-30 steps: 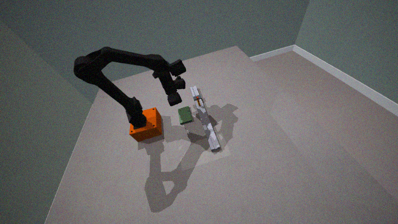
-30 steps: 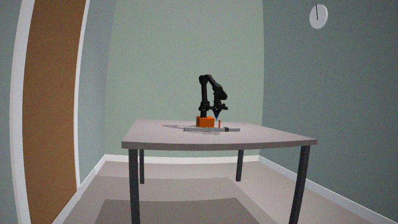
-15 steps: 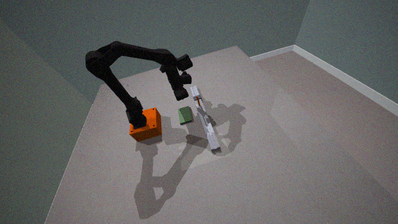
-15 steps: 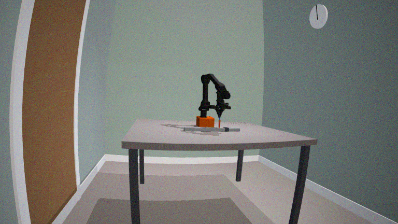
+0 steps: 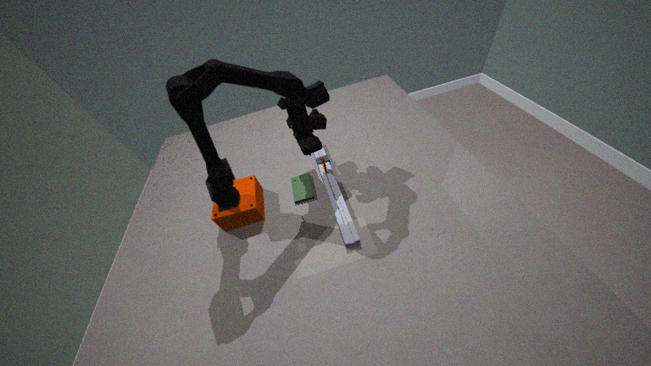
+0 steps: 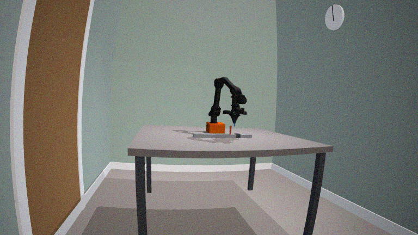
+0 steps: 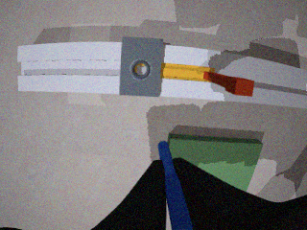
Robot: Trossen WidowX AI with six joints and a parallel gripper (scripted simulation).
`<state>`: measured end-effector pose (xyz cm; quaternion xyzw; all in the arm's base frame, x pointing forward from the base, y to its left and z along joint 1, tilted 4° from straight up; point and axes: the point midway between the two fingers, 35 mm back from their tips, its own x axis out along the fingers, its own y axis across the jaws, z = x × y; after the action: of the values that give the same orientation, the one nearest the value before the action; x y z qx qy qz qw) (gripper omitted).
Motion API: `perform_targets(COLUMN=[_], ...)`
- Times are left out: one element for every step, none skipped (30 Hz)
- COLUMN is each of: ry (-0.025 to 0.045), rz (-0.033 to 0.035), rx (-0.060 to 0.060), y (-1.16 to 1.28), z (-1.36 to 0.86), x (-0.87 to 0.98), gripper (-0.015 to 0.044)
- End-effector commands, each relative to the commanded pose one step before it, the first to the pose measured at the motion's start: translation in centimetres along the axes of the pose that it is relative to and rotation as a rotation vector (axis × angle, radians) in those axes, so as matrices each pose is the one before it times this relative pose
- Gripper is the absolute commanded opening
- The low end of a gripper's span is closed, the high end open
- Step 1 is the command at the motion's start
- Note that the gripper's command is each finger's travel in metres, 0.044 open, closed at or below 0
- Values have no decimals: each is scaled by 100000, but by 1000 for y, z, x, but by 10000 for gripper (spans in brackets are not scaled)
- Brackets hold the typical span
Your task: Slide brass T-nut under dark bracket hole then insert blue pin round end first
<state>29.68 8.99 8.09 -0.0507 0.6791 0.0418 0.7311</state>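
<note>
My gripper is shut on the blue pin, whose round end points down past the fingertips. It is above the table, beside the rail and over the near edge of the green tray in the wrist view. The aluminum rail carries the dark bracket. The brass T-nut lies in the slot and reaches under the bracket, its orange handle upright. A yellowish patch shows through the bracket hole.
The green tray lies between the rail and the arm's orange base block. The upright handle stands close to the bracket. The arm's shadows fall across the table and part of the rail.
</note>
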Motion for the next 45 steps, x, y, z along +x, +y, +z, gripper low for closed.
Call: perform_targets(ry=[702, 99, 99, 99, 100, 100, 100, 101, 101, 101, 101, 81, 49, 16, -4, -7, -8, -7, -5, -6, -5, -4, -3, -1, 0, -4, -12, -11, -15, -18, -18, -14, -14, -4, 8, 14, 18, 20, 21, 23, 24, 16, 2, -4, -5], rz=[98, -21, -21, -21, -22, -22, -21, -22, -22, -22, -22, -18, -11, -4, 2, 5, 6, 6, 7, 9, 8, 7, 5, 3, 1, 1, 2, 2, 3, 3, 3, 3, 3, 1, -6, -10, -12, -12, -11, -12, -13, -8, -2, 1, 1], rx=[-781, -38, -38, -38, -38, -38, -38, -38, -38, -38, -38, -31, -18, -6, 15, 32, 43, 47, 56, 70, 65, 61, 49, 31, 11, 0, 0, 0, 0, 1, 1, 0, 0, 0, 24, 37, 42, 41, 36, 40, 41, 27, 9, 0, 0], y=[310, 68, 68, 68, 68, 68, 71, 71, 71, 71, 71, 57, 34, 11, -4, -8, -13, -17, -24, -31, -35, -34, -35, -23, -8, 9, 23, 21, 28, 33, 32, 27, 27, 10, -11, -19, -26, -30, -32, -36, -36, -24, 3, 9, 11], z=[1193, 320, 319, 317, 316, 315, 313, 313, 311, 310, 308, 246, 147, 49, -12, -34, -61, -86, -132, -171, -167, -165, -135, -87, -30, 39, 117, 115, 155, 185, 181, 146, 142, 41, -48, -92, -127, -153, -163, -184, -187, -124, -14, 39, 53], x=[85, 24, 28, 32, 35, 39, 43, 47, 51, 55, 59, 50, 31, 11, 98, 206, 275, 304, 362, 446, 414, 389, 308, 194, 66, -2, -7, -7, -10, -12, -12, -9, -9, -3, 4, 7, 9, 11, 11, 14, 15, 10, 2, -3, -3], gripper=[-150, -150, -150, -150, -150, -150, -150, -150, -150, -150, -150, -150, -150, -150, -150, -150, -150, -150, -150, -150, -150, -150, -150, -150, -150, -150, -150, -150, -150, -150, -150, -150, -150, -150, -150, -150, -150, -150, -150, -150, -150, -150, -150, -150, -150])
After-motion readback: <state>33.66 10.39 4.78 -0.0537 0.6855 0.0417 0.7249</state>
